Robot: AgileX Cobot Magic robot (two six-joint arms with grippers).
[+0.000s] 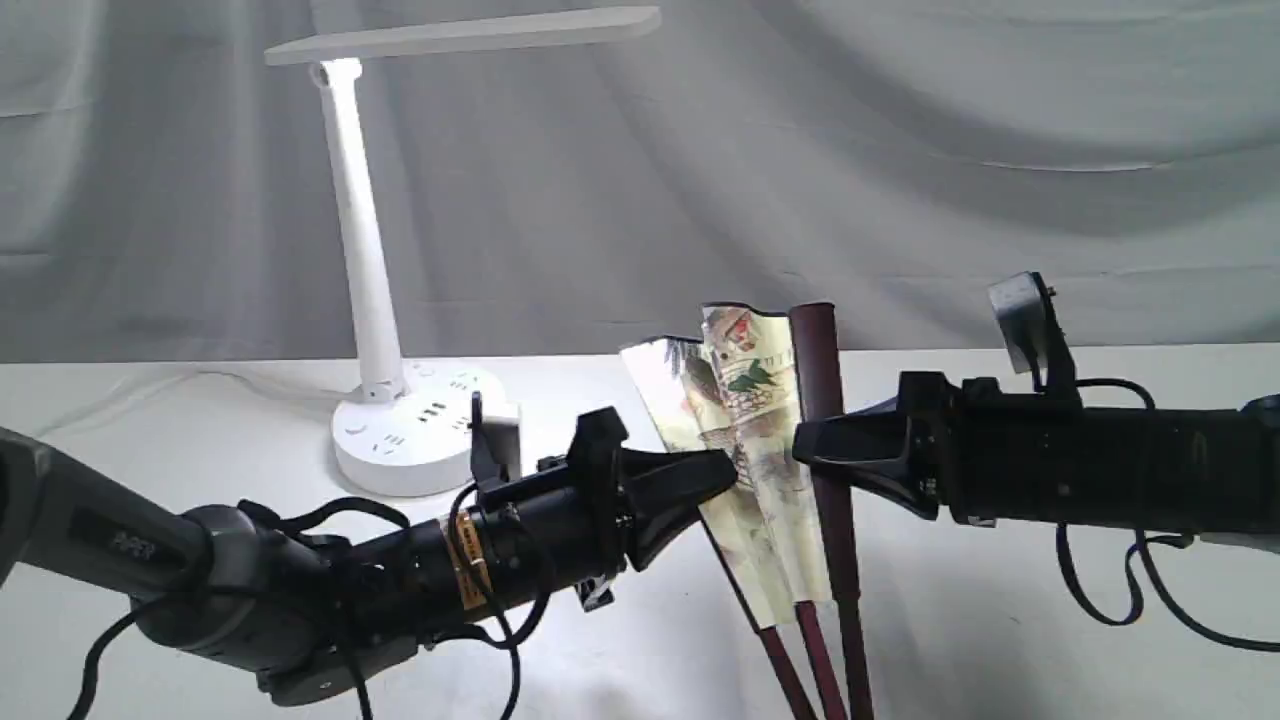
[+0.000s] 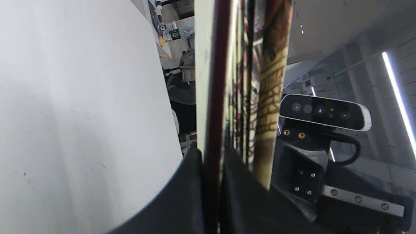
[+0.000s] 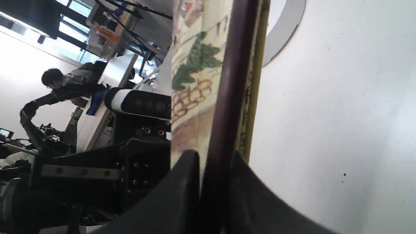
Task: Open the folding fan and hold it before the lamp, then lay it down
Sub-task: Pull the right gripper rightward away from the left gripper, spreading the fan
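— Both edges gripped?
— Yes: left gripper point(image 1: 728, 476) clenched on the folding fan point(image 1: 762, 520)'s left edge, right gripper point(image 1: 800, 441) grasping its right. Upright, partly spread, right of the lamp point(image 1: 366, 262), nearer.

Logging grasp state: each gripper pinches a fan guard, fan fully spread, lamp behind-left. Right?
No: the exterior view shows the folding fan only partly open. The left gripper and right gripper each pinch a guard; the lamp stands behind-left.

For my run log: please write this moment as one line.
phase: opening | folding fan: upright, partly open | left gripper: shut on left edge | right gripper: shut on maroon guard | lamp: behind, left
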